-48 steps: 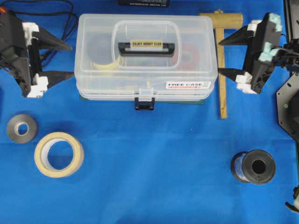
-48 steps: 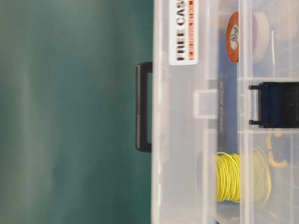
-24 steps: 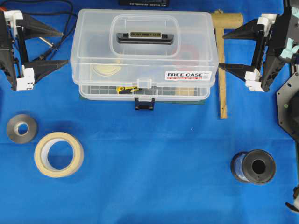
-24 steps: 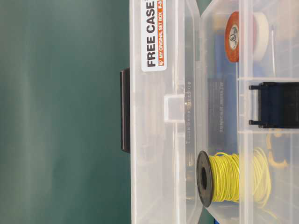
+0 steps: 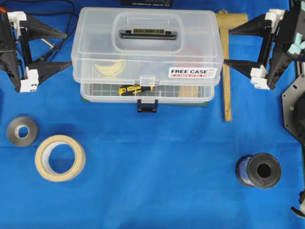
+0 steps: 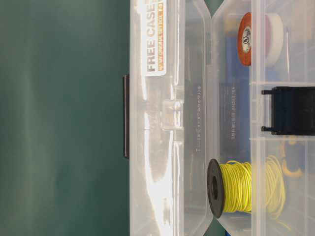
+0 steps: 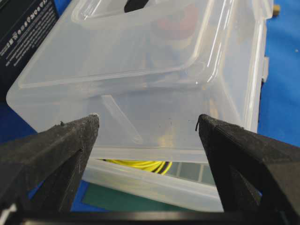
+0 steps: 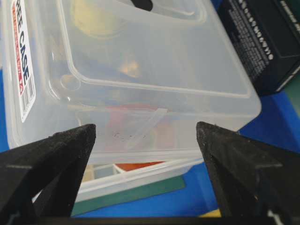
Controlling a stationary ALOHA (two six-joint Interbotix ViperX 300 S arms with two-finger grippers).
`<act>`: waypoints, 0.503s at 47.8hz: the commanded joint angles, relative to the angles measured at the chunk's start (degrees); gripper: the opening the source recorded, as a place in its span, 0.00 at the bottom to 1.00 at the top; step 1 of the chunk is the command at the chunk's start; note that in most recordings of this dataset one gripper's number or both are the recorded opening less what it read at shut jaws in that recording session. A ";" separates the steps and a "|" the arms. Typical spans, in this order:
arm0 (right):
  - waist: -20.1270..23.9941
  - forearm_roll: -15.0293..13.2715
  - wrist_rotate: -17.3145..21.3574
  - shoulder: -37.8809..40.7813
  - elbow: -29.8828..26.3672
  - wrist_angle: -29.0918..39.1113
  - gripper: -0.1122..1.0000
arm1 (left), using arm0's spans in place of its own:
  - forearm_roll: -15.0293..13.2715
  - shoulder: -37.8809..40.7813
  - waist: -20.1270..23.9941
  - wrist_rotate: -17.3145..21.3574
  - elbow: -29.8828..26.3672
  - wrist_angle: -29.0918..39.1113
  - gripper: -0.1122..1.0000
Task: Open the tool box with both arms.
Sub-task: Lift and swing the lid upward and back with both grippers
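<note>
Legible text, as seen from above and from my wrists: a white sticker (image 5: 192, 72) on the front of the tool box (image 5: 147, 43) lid reads "FREE CASE", with a red strip of small print under it that I cannot make out. The black handle (image 5: 148, 33) carries a pale label reading "ENJOY HOBBY CLUB". The black box (image 8: 266, 37) behind shows white lettering, too small to read.

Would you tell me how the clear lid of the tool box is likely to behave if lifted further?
The lid looks thin and glossy, so probably light, somewhat flexible and slippery. Hinged at the back, it should swing rather than lift free.
</note>
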 commanded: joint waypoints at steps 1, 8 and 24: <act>-0.53 0.26 0.35 0.09 -2.46 -0.88 0.88 | -0.09 0.00 0.70 0.18 -1.58 -0.97 0.92; -1.85 0.26 0.35 0.09 -2.55 -1.41 0.88 | -0.09 0.00 2.72 1.14 -2.11 -2.29 0.92; -6.50 0.26 0.44 0.09 -2.81 -4.31 0.88 | -0.09 2.90 7.12 3.16 -3.16 -6.59 0.92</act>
